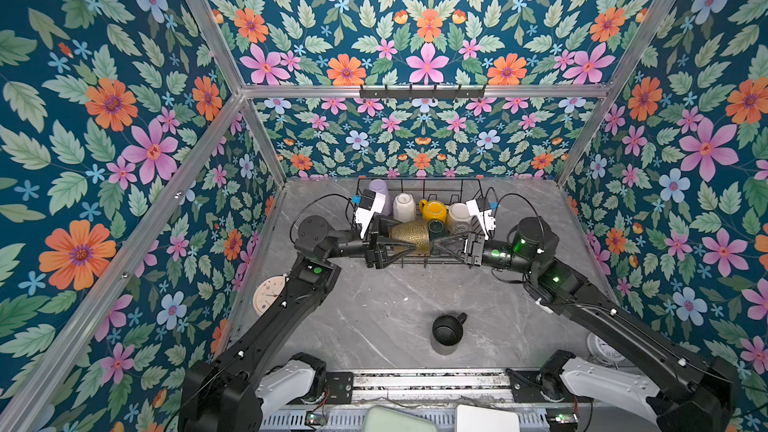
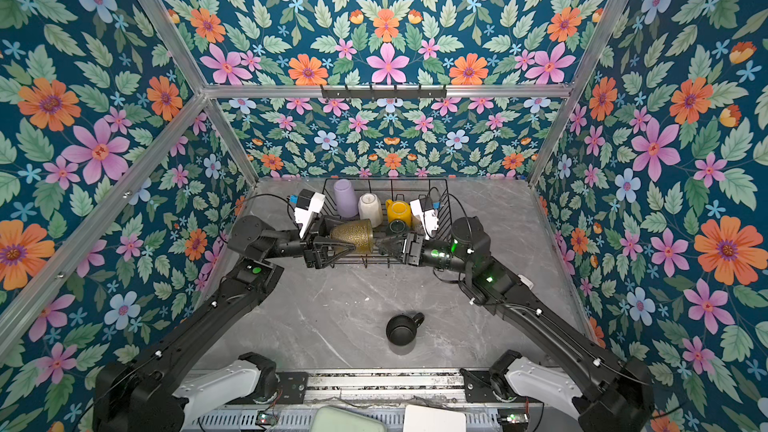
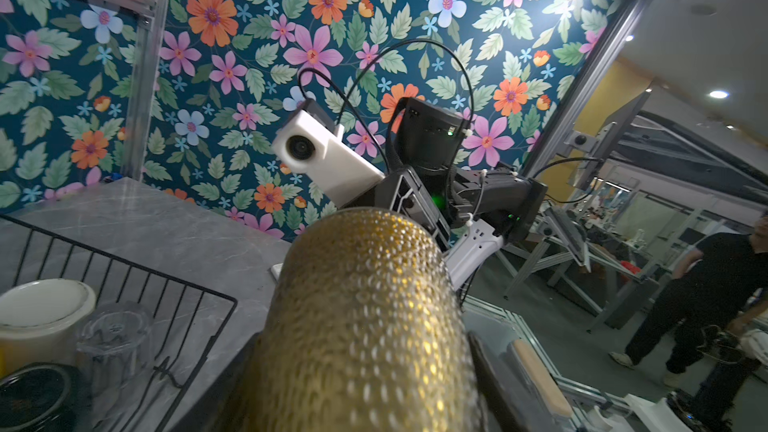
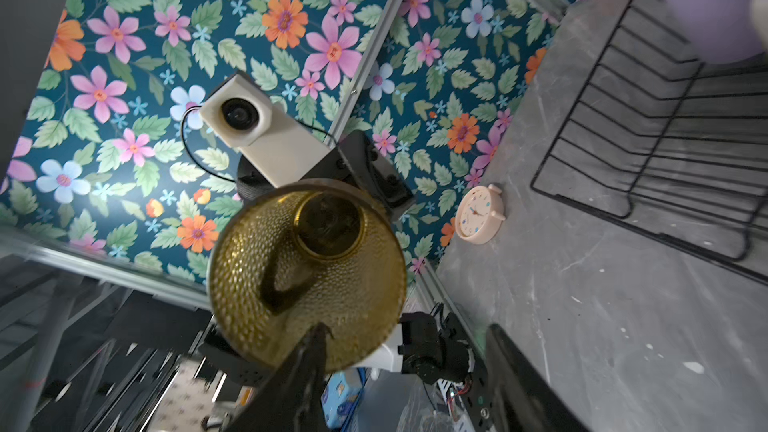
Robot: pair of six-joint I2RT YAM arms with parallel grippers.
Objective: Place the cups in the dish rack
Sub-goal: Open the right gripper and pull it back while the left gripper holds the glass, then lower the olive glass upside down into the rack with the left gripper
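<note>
An amber glass (image 1: 411,234) lies on its side in the air over the front of the dish rack (image 1: 440,184). My left gripper (image 1: 401,246) is shut on its narrow base end, and the glass (image 3: 365,305) fills the jaws. My right gripper (image 4: 407,330) faces the glass mouth (image 4: 307,268) and stands open, with one fingertip (image 4: 318,338) at the rim. Upside down in the rack are a lilac tumbler (image 1: 380,195), a white mug (image 1: 403,206), a yellow mug (image 1: 433,209), another white mug (image 1: 457,214), a dark-green mug (image 1: 436,228) and a clear glass (image 1: 461,228). A black mug (image 1: 448,328) stands on the table.
A peach alarm clock (image 1: 270,295) stands at the table's left edge beside my left arm. A white clock (image 1: 600,349) is partly hidden behind my right arm. A black hook rail (image 1: 422,91) hangs on the back wall. Floral walls close in three sides.
</note>
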